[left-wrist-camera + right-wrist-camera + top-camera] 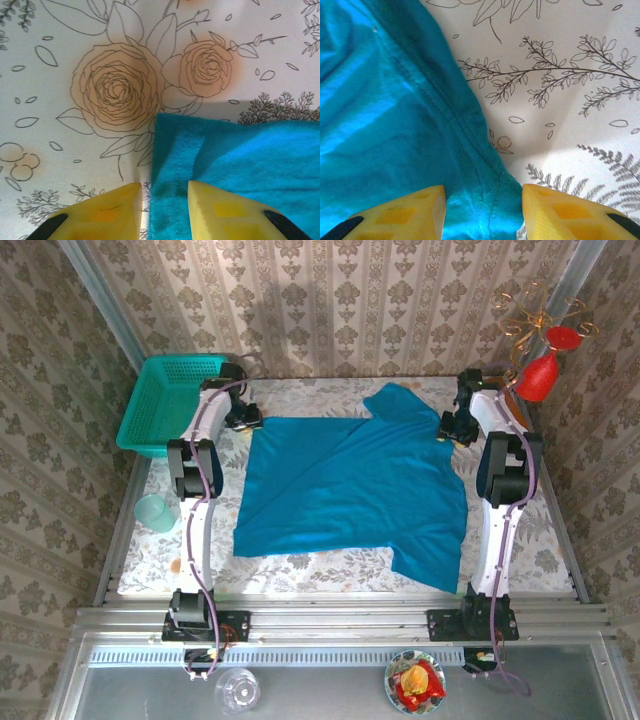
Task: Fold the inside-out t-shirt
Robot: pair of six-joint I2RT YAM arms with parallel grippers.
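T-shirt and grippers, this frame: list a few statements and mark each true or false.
1. The t-shirt lies on the flowered table. True.
2. The left gripper is clamped shut on a sleeve. False: its jaws stand apart at the shirt's far left corner.
3. The right gripper is open over the shirt's edge. True.
4. The shirt sits in the basket. False: the basket stands apart, at the far left.
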